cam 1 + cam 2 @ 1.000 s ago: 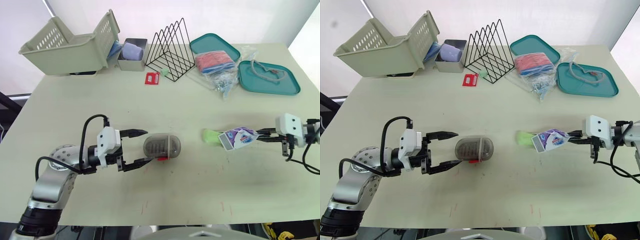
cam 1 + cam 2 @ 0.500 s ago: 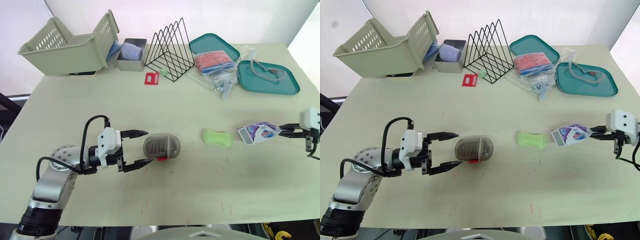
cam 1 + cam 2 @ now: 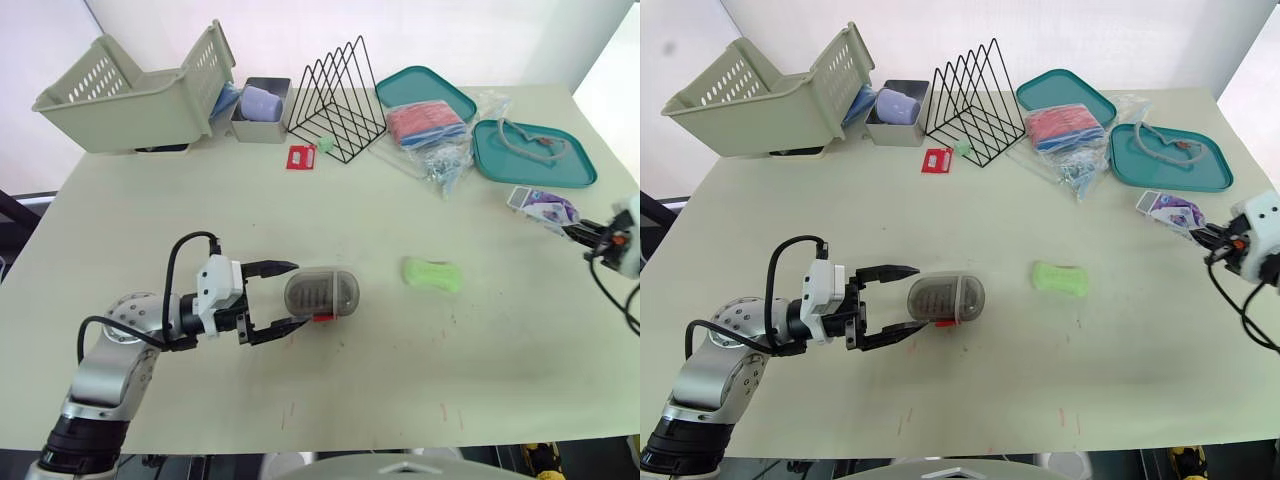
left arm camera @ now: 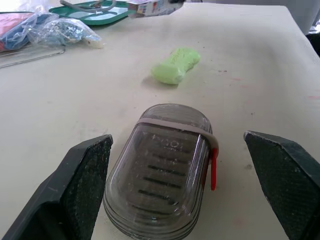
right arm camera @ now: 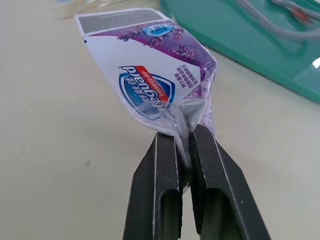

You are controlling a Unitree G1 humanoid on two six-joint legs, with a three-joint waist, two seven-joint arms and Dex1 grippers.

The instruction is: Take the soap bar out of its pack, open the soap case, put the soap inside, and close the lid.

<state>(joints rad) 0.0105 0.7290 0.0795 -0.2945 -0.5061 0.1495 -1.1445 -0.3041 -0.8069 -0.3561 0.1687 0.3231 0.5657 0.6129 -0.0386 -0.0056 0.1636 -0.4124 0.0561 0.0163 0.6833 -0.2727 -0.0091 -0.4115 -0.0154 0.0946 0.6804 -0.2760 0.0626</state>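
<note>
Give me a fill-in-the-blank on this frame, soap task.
The right gripper has its jaws shut on the purple ___.
The green soap lies bare on the ___.
The left gripper has open jaws flanking one end of the closed ___.
Missing: pack; table; case.

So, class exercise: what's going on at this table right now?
The right gripper pinches the soap pack by one end, near the teal tray. The green soap bar lies bare on the table, out of its pack. The left gripper is open, fingers either side of the closed soap case, not gripping it.
</note>
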